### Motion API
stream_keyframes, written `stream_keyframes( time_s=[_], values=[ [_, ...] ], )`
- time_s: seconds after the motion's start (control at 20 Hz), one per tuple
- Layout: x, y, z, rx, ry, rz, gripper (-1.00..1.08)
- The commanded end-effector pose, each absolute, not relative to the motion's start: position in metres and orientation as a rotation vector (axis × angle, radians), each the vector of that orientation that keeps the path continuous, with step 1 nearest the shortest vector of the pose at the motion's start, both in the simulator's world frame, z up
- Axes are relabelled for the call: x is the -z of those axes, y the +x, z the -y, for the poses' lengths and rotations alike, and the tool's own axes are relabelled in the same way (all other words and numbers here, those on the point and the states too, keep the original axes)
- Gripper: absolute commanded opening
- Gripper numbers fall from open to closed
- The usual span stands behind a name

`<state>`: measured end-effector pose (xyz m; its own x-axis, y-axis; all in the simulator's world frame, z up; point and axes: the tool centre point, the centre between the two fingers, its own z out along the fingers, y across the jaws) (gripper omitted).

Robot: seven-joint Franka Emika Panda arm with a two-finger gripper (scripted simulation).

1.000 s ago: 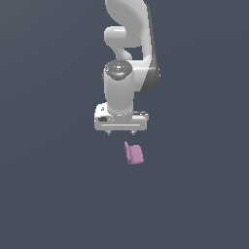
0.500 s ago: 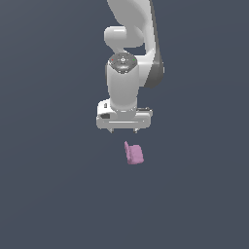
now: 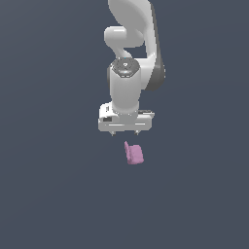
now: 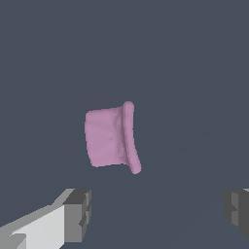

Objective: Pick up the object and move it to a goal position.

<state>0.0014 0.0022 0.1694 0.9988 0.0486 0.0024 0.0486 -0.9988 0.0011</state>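
We see the small matte pink-lilac blocky object (image 3: 133, 153) lying on the plain dark grey-blue floor (image 3: 53, 194), a little below the middle of the exterior view. Its surface is dull, without shine, and its edges are soft and rounded. In the wrist view the same object (image 4: 111, 137) shows a nearly square body with a thin raised flap along one side; the flap is slightly curved and reaches past the body at both ends. The floor around it is smooth and uniform, with no pattern.

Above the object, and apart from it, hangs the white gripper (image 3: 125, 132) of the glossy white robot arm (image 3: 130, 63). The gripper has a wide flat white bar, wider than the object, and two short dark fingertips (image 3: 113, 133) point down from it. In the wrist view the grey, blocky fingers (image 4: 78, 214) stand far apart, one at each side of the picture, with bare floor between them, so the jaws are spread wide and hold nothing. The object lies beyond the fingers and does not touch them.

Compared with the picture from one second ago, the gripper has come lower in the exterior view and is now closer to the object. The object itself has not moved, and it keeps the same tilt.
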Motion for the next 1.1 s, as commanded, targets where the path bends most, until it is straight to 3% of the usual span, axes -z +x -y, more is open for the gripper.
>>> stream_keyframes(
  time_s=[0.0, 0.55, 1.05],
  values=[
    [-0.160, 0.005, -0.006, -0.002, 3.138, -0.099, 1.00],
    [-0.100, 0.024, -0.029, 0.000, 3.131, -0.241, 1.00],
    [-0.086, 0.026, -0.034, 0.002, 3.130, -0.267, 1.00]
  ],
)
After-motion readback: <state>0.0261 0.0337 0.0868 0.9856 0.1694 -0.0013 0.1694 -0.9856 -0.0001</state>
